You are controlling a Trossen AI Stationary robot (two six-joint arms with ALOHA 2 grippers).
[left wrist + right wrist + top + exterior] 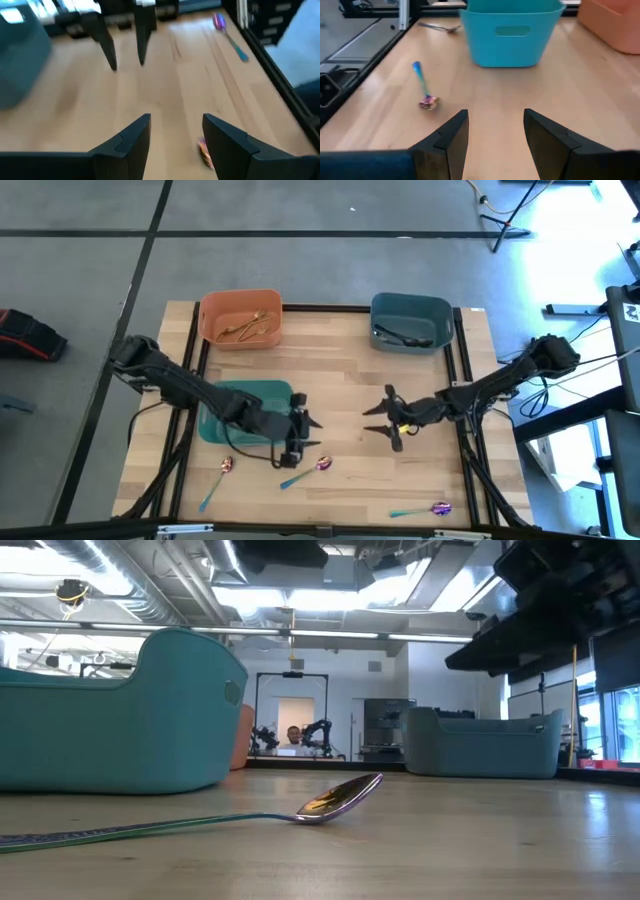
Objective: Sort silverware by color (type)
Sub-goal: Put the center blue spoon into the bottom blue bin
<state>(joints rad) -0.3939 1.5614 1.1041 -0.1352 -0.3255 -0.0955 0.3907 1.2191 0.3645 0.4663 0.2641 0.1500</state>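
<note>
Three iridescent purple-pink spoons with teal handles lie flat on the wooden table: one (305, 472) just near-side of my left gripper, one (215, 480) toward the left, one (425, 509) by the near edge. My left gripper (315, 432) hovers open beside the teal bin (245, 412); in its wrist view a spoon's bowl (205, 151) shows beside one finger. My right gripper (368, 420) faces it, open, holding nothing. The right wrist view shows the middle spoon (425, 91) and the teal bin (512, 32). The low view shows that spoon (330, 802) lying flat.
An orange bin (240, 318) at the far left holds gold pieces. A grey-blue bin (410, 322) at the far right holds black pieces. A black frame (465, 380) borders the tabletop. Bare wood lies between the two grippers and along the near side.
</note>
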